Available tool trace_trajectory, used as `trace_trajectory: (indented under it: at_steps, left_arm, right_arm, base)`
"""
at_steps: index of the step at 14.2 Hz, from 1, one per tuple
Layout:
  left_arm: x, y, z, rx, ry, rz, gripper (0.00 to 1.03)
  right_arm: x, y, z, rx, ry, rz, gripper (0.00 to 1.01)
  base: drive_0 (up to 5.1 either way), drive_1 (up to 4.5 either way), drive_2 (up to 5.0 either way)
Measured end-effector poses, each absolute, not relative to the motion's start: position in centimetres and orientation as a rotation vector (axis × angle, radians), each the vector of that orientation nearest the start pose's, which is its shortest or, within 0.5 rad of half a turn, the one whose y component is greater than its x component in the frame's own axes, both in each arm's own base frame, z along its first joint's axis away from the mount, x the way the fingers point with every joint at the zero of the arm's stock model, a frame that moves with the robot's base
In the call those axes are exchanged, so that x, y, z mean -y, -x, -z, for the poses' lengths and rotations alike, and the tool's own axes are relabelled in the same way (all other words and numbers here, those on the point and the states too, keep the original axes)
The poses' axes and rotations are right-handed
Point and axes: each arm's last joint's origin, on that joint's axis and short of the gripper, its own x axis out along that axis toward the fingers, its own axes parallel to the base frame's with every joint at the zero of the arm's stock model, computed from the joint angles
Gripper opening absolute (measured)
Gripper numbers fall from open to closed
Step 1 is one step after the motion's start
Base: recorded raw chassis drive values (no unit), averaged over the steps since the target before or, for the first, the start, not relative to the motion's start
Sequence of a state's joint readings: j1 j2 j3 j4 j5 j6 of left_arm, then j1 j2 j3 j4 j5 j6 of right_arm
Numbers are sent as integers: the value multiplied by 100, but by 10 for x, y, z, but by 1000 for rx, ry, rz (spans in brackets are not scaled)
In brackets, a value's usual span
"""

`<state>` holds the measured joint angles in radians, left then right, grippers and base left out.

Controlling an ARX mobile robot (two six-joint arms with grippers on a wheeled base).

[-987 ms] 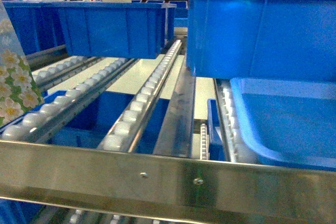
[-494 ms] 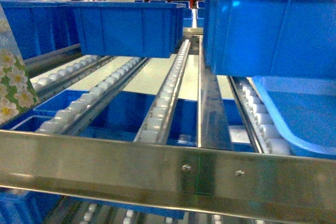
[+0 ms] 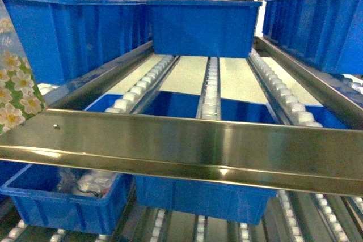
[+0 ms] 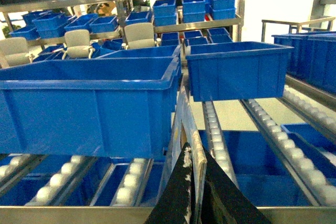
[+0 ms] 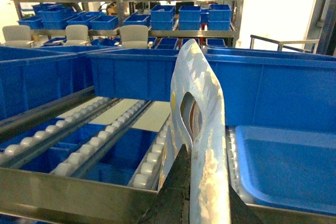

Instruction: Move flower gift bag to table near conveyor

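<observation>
Steel rails and white rollers of the conveyor (image 3: 211,86) fill the view ahead, with blue bins (image 3: 204,25) parked on the tracks and below. The flower gift bag (image 3: 16,92) hangs at my far left, upright, its long axis vertical. My right pincer (image 5: 202,192) is clenched on the bag's top edge beside the handle cut-out, and my left pincer (image 4: 195,182) pinches another thin edge of it, so both arms carry it. No white counter shows in any view; I judge I must turn the base to find it.
</observation>
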<state>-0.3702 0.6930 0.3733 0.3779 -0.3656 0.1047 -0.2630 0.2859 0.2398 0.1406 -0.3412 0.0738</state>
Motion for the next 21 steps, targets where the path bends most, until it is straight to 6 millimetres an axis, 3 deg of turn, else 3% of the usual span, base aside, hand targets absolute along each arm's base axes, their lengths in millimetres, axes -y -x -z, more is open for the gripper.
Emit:
trace_trajectory:
  at_steps: [21]
  left_arm:
    - [49,-156,-257,51,-85,2,2]
  right_arm:
    - [19,-108,-236,87,-46,-81,2]
  base:
    - [-495,236,244]
